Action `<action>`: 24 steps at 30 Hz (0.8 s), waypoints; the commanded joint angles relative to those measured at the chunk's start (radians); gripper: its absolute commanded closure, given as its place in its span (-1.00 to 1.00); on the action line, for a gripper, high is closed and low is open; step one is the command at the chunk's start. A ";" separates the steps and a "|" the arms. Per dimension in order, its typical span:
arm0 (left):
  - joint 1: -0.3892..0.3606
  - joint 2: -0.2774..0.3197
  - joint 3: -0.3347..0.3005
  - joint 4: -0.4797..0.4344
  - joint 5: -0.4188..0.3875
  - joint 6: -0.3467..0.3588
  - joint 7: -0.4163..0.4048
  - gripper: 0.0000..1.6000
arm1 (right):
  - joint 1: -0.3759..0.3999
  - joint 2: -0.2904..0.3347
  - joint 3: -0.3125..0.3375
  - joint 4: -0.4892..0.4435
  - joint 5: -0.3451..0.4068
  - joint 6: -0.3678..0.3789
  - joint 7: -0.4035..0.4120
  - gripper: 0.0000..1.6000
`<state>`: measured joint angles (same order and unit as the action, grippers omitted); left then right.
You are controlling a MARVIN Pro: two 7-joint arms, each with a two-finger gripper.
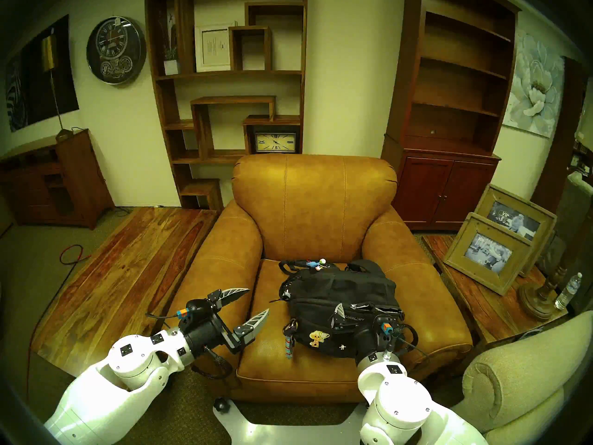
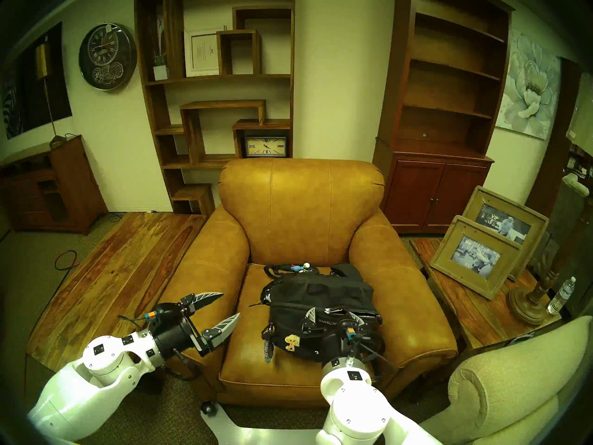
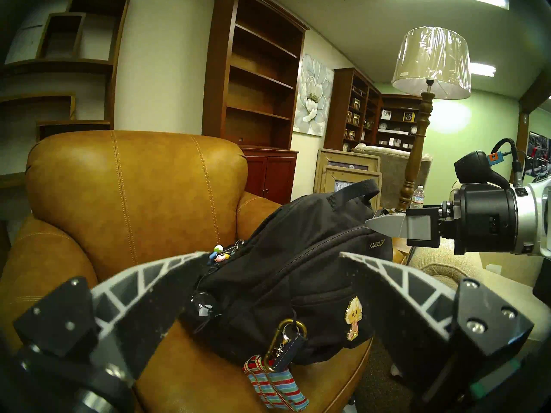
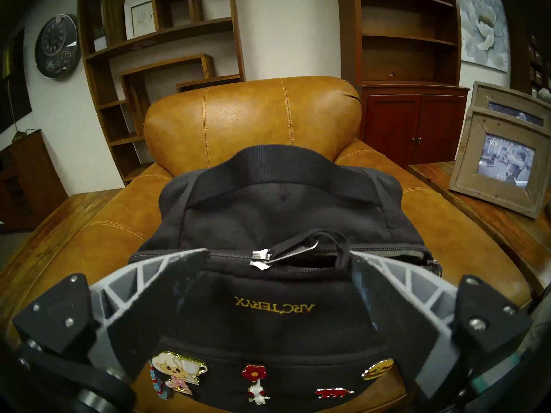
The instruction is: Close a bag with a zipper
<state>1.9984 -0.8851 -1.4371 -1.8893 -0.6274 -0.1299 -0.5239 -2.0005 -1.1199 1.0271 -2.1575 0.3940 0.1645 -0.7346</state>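
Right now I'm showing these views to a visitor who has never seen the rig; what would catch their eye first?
Probably the tan leather armchair filling the middle of the room, with a black bag on its seat. Next, the right end effector, open, straddling the bag's partly open zipper, above the colourful pins on the bag's front. The left end effector hangs open over the chair's arm.

Likely furniture showroom: wrapped lampshade (image 3: 430, 63), tagged clock (image 1: 116, 50).
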 commanded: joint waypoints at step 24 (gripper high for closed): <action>0.002 -0.001 -0.007 -0.011 0.002 -0.004 0.002 -1.00 | 0.051 -0.031 -0.003 0.052 -0.041 -0.035 -0.022 -0.79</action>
<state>1.9985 -0.8878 -1.4385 -1.8891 -0.6269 -0.1298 -0.5230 -1.9615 -1.1483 1.0192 -2.0883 0.3509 0.1447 -0.7643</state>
